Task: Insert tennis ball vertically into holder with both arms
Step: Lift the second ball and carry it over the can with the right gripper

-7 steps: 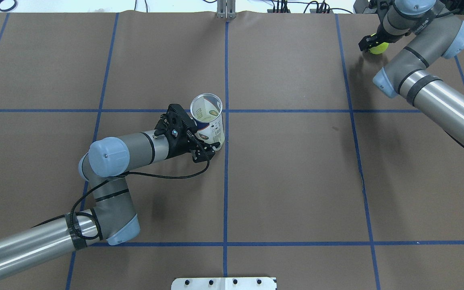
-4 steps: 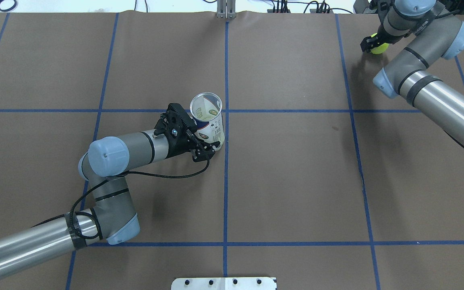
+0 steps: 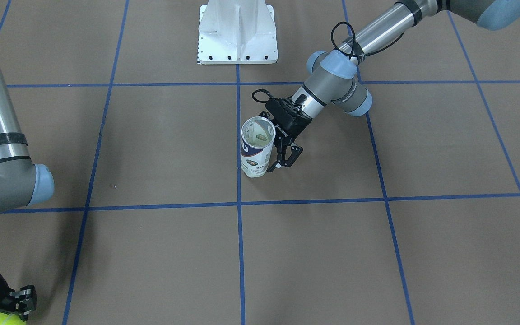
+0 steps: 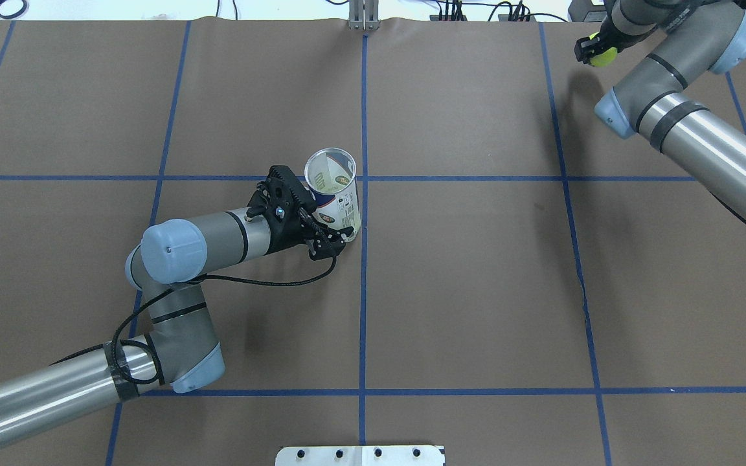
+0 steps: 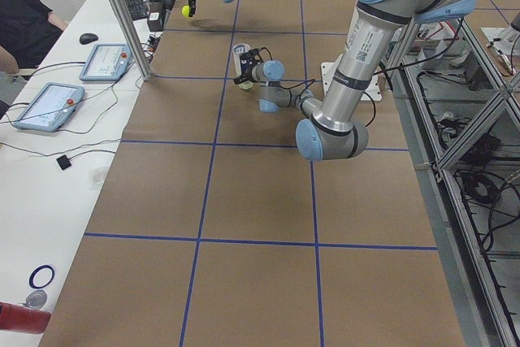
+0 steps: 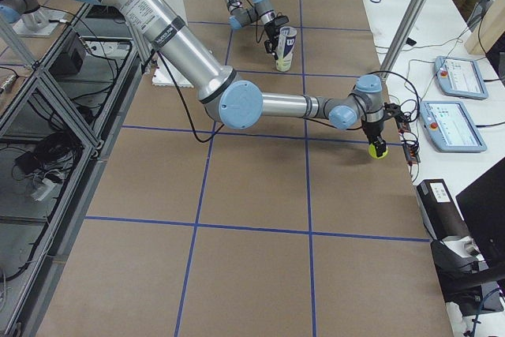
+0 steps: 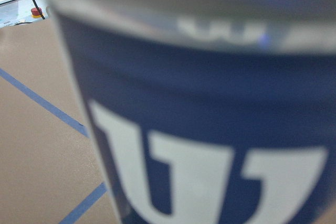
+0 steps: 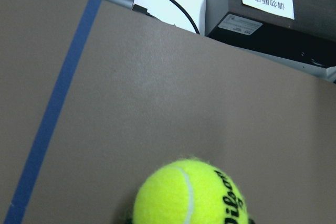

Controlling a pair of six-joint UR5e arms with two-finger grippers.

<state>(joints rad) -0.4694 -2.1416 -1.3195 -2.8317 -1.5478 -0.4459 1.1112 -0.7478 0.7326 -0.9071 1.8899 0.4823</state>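
left gripper [image 3: 284,159] sits against the holder's foot, grip cannot be told | holder [image 3: 255,153] stands up mid-table, mouth open | right gripper [image 4: 596,52], far off at 2 o'clock, squeezes the tennis ball [image 4: 603,60] | tip: it should carry the ball high toward 8 o'clock, stop over the mouth, then lower slowly
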